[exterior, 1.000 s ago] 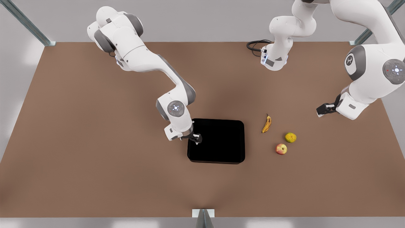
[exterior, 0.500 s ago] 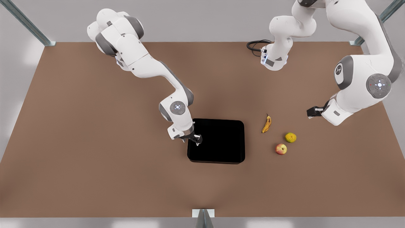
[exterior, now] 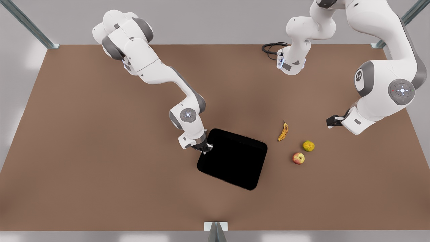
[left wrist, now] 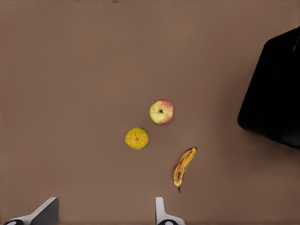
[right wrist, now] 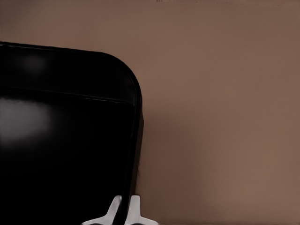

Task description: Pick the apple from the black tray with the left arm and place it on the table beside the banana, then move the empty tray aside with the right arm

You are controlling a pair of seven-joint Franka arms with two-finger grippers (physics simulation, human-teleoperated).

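Note:
The black tray (exterior: 235, 159) lies askew on the table (exterior: 100, 151) with nothing in it. My right gripper (exterior: 205, 150) is shut on the tray's rim partway along the side toward the front view's left; the right wrist view shows the rim (right wrist: 136, 140) pinched between its fingertips (right wrist: 125, 208). The apple (exterior: 298, 158) rests on the table next to the banana (exterior: 283, 131), toward the front view's right. My left gripper (exterior: 331, 121) hovers open above the table, right of the fruit. The left wrist view looks down on the apple (left wrist: 161, 111), the banana (left wrist: 183, 161) and a tray corner (left wrist: 276, 98).
A bumpy yellow-green fruit (exterior: 308, 146) lies right beside the apple, also in the left wrist view (left wrist: 137, 138). A black cable (exterior: 270, 48) loops at the far arm base. Bare brown tabletop spreads out toward the front view's left and near edge.
The tray has turned on the table: its right end swung toward the near edge while the right gripper held its left side. The left arm shifted toward the front view's left, then held still.

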